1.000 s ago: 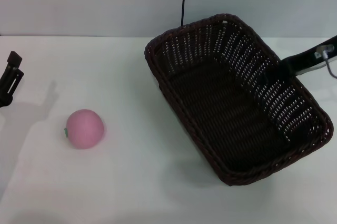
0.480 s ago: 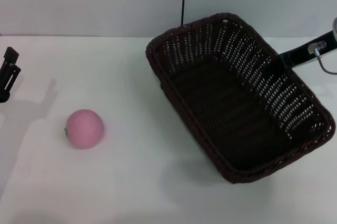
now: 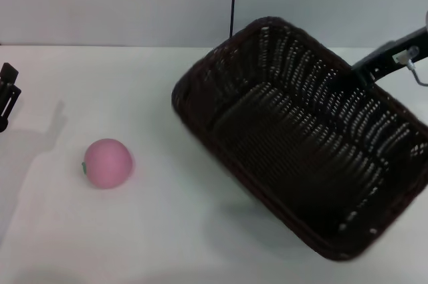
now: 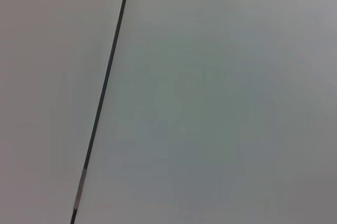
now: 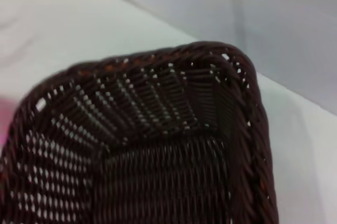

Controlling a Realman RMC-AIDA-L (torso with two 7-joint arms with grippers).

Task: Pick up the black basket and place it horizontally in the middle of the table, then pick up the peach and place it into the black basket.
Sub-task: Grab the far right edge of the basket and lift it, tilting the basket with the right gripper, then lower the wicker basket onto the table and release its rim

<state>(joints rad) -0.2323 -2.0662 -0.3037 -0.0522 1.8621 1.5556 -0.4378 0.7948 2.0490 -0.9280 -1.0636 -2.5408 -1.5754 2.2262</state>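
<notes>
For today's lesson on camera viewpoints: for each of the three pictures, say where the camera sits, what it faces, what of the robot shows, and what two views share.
Head view: above, facing down at the table, the peach and the black basket; right gripper at the basket's far rim, left gripper at the left edge.
Left wrist view: faces a blank wall; no robot parts.
Right wrist view: close over the basket; no fingers visible.
Shared: head and right wrist views show the basket.

Black basket [image 3: 301,144]: large rectangular dark woven wicker, braided rim, openwork sides; sits askew on the right side of the table [image 3: 167,230], long axis running diagonally, apparently tilted, its image blurred. Interior holds nothing. Peach [image 3: 107,163]: small, round, pink, green stem mark; rests on the table's left side, well apart from the basket.
</notes>
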